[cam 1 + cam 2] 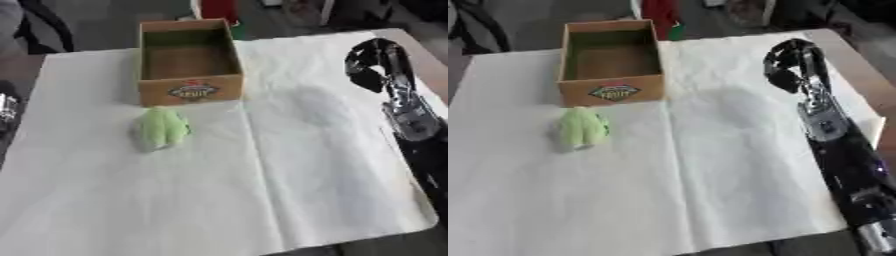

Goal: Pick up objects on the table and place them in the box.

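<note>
Across the white sheet (289, 165) covering the table, the cardboard box (190, 60) sits left of centre and looks empty inside, with a green soft toy (161, 128) lying just on the near side of it, close but not quite touching, its long axis running roughly near-to-far. The right arm (842, 155) stretches along the right edge with the right hand (791, 62) at the far right, well apart from the toy, so the toy lies to its left and a bit nearer. That hand looks curled over and holding nothing as far as I can tell, and though the left hand is partly showing at the left edge, I'd guess the right one has to sweep left for the grab.
</note>
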Robot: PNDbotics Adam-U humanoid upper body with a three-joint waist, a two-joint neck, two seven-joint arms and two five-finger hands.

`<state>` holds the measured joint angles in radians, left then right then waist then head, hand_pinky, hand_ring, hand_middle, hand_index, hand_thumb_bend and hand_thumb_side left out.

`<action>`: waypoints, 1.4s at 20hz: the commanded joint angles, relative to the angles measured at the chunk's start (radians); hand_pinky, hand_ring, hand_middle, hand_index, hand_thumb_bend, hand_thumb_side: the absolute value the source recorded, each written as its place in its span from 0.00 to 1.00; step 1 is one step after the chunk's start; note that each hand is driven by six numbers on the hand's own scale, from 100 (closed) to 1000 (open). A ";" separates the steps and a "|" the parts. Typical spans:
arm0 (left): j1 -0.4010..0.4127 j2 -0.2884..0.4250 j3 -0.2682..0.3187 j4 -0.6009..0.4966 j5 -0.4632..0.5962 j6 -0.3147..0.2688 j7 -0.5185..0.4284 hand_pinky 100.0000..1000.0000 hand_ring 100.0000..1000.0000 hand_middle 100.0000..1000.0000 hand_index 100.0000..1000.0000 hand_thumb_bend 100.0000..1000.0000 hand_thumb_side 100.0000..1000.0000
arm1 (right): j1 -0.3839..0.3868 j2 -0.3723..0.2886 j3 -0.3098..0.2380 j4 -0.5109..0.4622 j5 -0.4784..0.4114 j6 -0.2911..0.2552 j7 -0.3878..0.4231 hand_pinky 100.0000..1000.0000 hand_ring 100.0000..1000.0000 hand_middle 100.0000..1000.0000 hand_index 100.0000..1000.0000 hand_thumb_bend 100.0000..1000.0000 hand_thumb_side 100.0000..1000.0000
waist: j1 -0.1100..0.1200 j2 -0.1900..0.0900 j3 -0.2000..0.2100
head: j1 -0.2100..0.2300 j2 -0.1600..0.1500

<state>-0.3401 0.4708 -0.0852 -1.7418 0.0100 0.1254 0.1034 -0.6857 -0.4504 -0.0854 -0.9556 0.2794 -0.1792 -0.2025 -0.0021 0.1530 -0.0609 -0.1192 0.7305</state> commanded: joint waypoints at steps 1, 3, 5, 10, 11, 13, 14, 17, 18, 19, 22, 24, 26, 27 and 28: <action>-0.057 0.068 -0.044 0.010 -0.082 0.005 -0.051 0.71 0.63 0.59 0.57 0.12 0.24 | -0.004 -0.043 -0.003 -0.038 -0.025 -0.003 0.001 0.59 0.45 0.40 0.56 0.00 0.00 | 0.000 -0.020 -0.006 | 0.006 0.009; -0.102 0.088 -0.077 0.029 -0.134 0.006 -0.093 0.71 0.63 0.60 0.59 0.16 0.22 | 0.004 -0.043 -0.004 -0.044 -0.031 -0.003 -0.001 0.59 0.45 0.40 0.56 0.00 0.00 | 0.000 -0.022 -0.013 | 0.010 0.012; -0.151 0.104 -0.115 0.059 -0.186 0.001 -0.147 0.71 0.65 0.62 0.60 0.21 0.22 | 0.008 -0.041 -0.004 -0.049 -0.035 -0.003 -0.002 0.59 0.45 0.40 0.56 0.00 0.00 | 0.000 -0.024 -0.020 | 0.013 0.015; -0.286 0.107 -0.216 0.172 -0.315 -0.024 -0.282 0.71 0.69 0.67 0.67 0.38 0.23 | 0.009 -0.029 0.000 -0.058 -0.035 -0.004 0.001 0.59 0.45 0.40 0.56 0.00 0.00 | 0.000 -0.029 -0.037 | 0.023 0.019; -0.312 0.099 -0.233 0.198 -0.345 -0.029 -0.301 0.71 0.69 0.67 0.68 0.40 0.23 | 0.009 -0.027 0.001 -0.059 -0.035 -0.004 0.003 0.59 0.45 0.40 0.56 0.00 0.00 | 0.000 -0.030 -0.041 | 0.025 0.020; -0.353 0.080 -0.262 0.252 -0.403 -0.040 -0.327 0.71 0.70 0.69 0.71 0.45 0.22 | 0.007 -0.022 0.003 -0.061 -0.033 -0.005 0.005 0.59 0.45 0.40 0.56 0.00 0.00 | -0.001 -0.032 -0.050 | 0.028 0.022; -0.372 0.067 -0.277 0.282 -0.436 -0.049 -0.337 0.71 0.70 0.70 0.72 0.48 0.20 | 0.006 -0.019 0.003 -0.063 -0.032 -0.005 0.006 0.59 0.45 0.40 0.56 0.00 0.00 | -0.001 -0.032 -0.054 | 0.029 0.022; -0.408 0.029 -0.308 0.358 -0.534 -0.086 -0.376 0.71 0.71 0.71 0.73 0.51 0.17 | 0.006 -0.014 0.002 -0.066 -0.029 -0.005 0.005 0.59 0.45 0.40 0.56 0.00 0.00 | -0.003 -0.034 -0.065 | 0.032 0.025; -0.414 0.018 -0.313 0.375 -0.559 -0.098 -0.391 0.70 0.70 0.71 0.73 0.52 0.15 | 0.006 -0.013 0.002 -0.067 -0.029 -0.004 0.005 0.59 0.45 0.40 0.56 0.00 0.00 | -0.004 -0.034 -0.068 | 0.032 0.026; -0.417 0.009 -0.318 0.390 -0.579 -0.110 -0.407 0.70 0.70 0.70 0.73 0.52 0.15 | 0.007 -0.013 0.001 -0.067 -0.029 -0.004 0.004 0.59 0.45 0.40 0.56 0.00 0.00 | -0.004 -0.033 -0.070 | 0.032 0.027; -0.418 -0.009 -0.328 0.417 -0.617 -0.132 -0.443 0.69 0.67 0.68 0.71 0.55 0.16 | 0.008 -0.012 0.000 -0.067 -0.030 -0.003 0.002 0.59 0.45 0.40 0.56 0.00 0.00 | -0.006 -0.032 -0.073 | 0.032 0.029; -0.414 -0.014 -0.336 0.425 -0.629 -0.142 -0.465 0.68 0.67 0.67 0.71 0.56 0.17 | 0.007 -0.011 -0.001 -0.067 -0.031 -0.003 0.001 0.59 0.45 0.39 0.56 0.00 0.00 | -0.007 -0.032 -0.073 | 0.031 0.029; -0.411 -0.019 -0.343 0.431 -0.642 -0.147 -0.483 0.68 0.67 0.67 0.72 0.57 0.17 | 0.007 -0.011 -0.001 -0.068 -0.031 -0.003 0.000 0.59 0.45 0.39 0.56 0.00 0.00 | -0.007 -0.031 -0.072 | 0.031 0.029; -0.409 -0.022 -0.344 0.435 -0.651 -0.146 -0.484 0.68 0.67 0.68 0.72 0.57 0.17 | 0.007 -0.010 -0.001 -0.068 -0.031 -0.003 -0.001 0.59 0.45 0.39 0.56 0.00 0.00 | -0.007 -0.031 -0.072 | 0.031 0.029; -0.407 -0.026 -0.344 0.440 -0.660 -0.146 -0.481 0.68 0.67 0.68 0.72 0.57 0.17 | 0.007 -0.010 -0.001 -0.068 -0.032 -0.003 0.000 0.59 0.45 0.39 0.56 0.00 0.00 | -0.008 -0.031 -0.071 | 0.031 0.029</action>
<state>-0.7334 0.4387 -0.4294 -1.2961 -0.6369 -0.0186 -0.3711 -0.6598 -0.4407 -0.0799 -1.0003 0.2523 -0.1820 -0.2002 -0.0060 0.1362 -0.1322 -0.0895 0.7550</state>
